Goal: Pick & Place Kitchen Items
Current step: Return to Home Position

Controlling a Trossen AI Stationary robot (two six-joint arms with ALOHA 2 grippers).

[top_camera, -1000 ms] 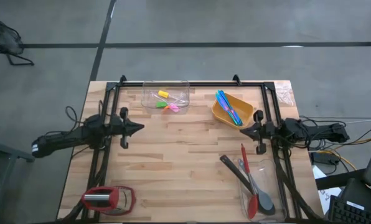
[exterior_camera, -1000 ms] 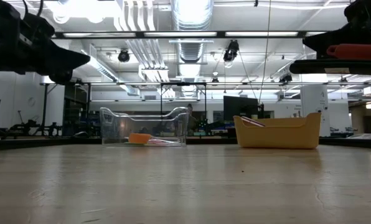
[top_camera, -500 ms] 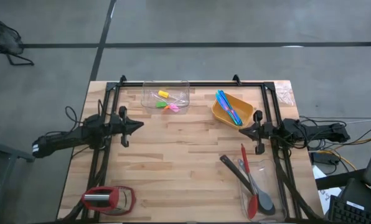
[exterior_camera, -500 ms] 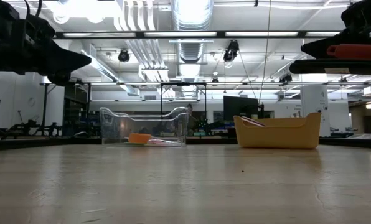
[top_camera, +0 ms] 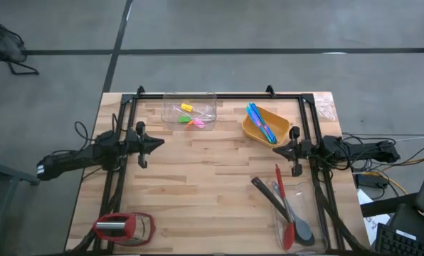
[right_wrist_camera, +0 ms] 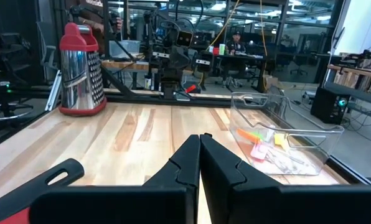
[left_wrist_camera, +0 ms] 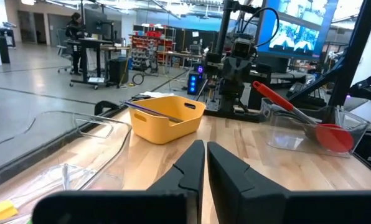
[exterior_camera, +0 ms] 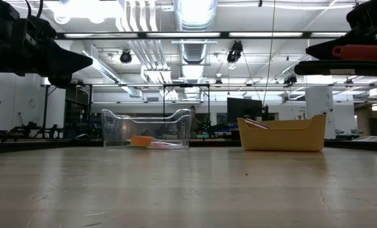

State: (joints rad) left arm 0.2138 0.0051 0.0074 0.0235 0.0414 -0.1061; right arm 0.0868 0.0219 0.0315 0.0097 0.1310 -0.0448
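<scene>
Over the table's (top_camera: 198, 171) sides, left end effector (top_camera: 160, 144) and right end effector (top_camera: 275, 151) hover closed, apparently empty

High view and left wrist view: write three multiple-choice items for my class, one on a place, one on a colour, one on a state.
1. Where does the grater stand? A in a clear tub B between the arms C on a table corner, left arm's side
2. The bin holding blue cutlery is: A yellow B red C black
3. The left gripper has fingers that are: A wide open B shut, empty C shut on a spoon
C, high view shows it there; A, its walls are yellow; B, fingers meet with nothing between.
</scene>
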